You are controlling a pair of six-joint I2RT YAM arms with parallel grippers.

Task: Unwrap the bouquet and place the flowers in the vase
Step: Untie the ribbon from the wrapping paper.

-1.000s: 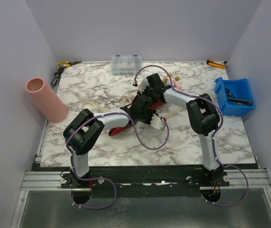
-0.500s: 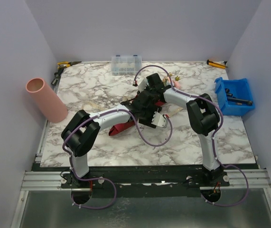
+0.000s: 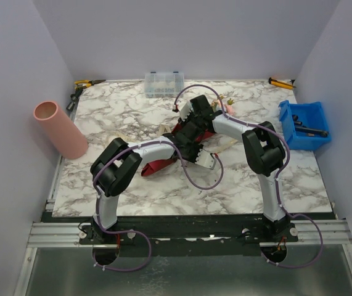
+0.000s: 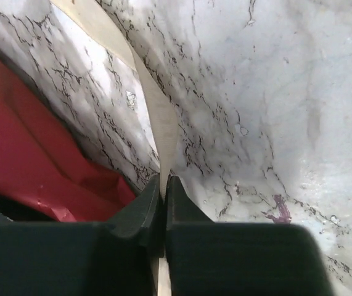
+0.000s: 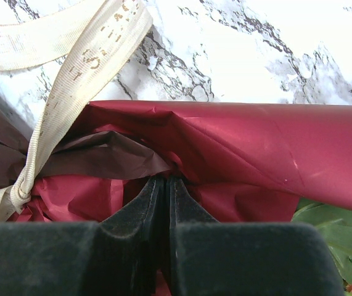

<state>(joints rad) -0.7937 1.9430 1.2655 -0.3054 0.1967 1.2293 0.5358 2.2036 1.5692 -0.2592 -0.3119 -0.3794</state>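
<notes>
One bouquet [image 3: 156, 166] is lying near the middle of the marble tabletop [image 3: 256, 179], directly under both tools, with much of it hiding beneath the two wrists in the overhead view; its maroon sheet [image 5: 256, 148] is creasing and folding just ahead of the right tool [image 5: 163, 180], whose fingers are pressing together on a pinch of that sheet; a beige ribbon [image 5: 77, 74] is running from a knot [image 5: 16, 196] at that tool's lower left, up and away across the marble; green leaves [image 5: 330, 225] are peeking out from under the sheet at the tool's lower right; the flowers [image 3: 229, 110] are showing only as a pink bloom poking out just beyond the right tool's wrist, toward the far side. The left tool [image 4: 163, 182] is clamping flat on a strip of the ribbon, which is running straight out from between its fingers over bare marble; the maroon sheet is lying just to its left. The vase [image 3: 60, 131] is sitting well off to the left of the left tool, at the tabletop's left edge, apart from everything else, its open mouth showing; a blue bin [image 3: 285, 120] holding dark items is sitting well to the right of the right tool; a clear box [image 3: 163, 84] is resting beyond both tools at the far edge.
</notes>
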